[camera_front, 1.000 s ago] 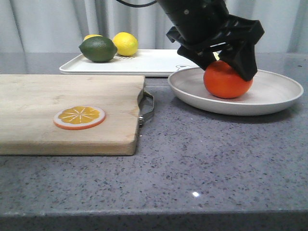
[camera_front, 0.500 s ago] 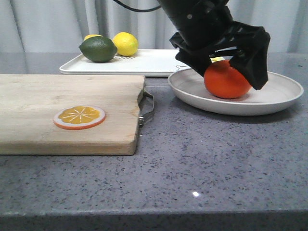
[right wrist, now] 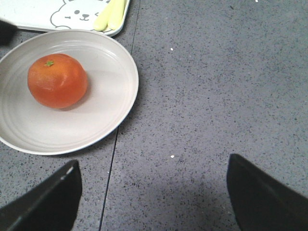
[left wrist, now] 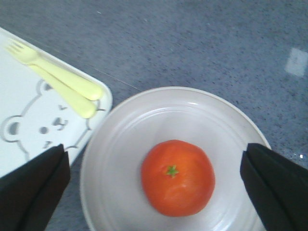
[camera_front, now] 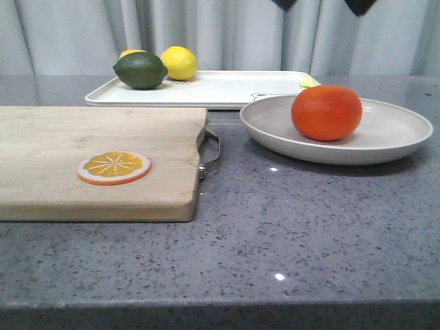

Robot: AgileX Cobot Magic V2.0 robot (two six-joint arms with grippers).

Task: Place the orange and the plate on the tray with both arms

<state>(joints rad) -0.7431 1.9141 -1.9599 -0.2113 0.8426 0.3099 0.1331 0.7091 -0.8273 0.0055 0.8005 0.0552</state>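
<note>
From the front, the glossy round orange sat free in the wide off-white round plate, nothing gripping it. A second before, the left gripper had been clamped about that orange; half a second before, its fingers had spread; now only two dark fingertips showed high above the plate. The flat white rectangular tray lay just behind the plate, carrying a green lime and a yellow lemon at its end far from the plate. So the orange had been released into the plate, and the plate had yet to reach the tray.

In the left wrist view, the left gripper hung over the orange with jaws wide apart, one finger past each side of the plate.

In the right wrist view, the right gripper also stood open and empty, over bare grey countertop beside the plate. Probably the plate's rim was the next thing to take.
</note>
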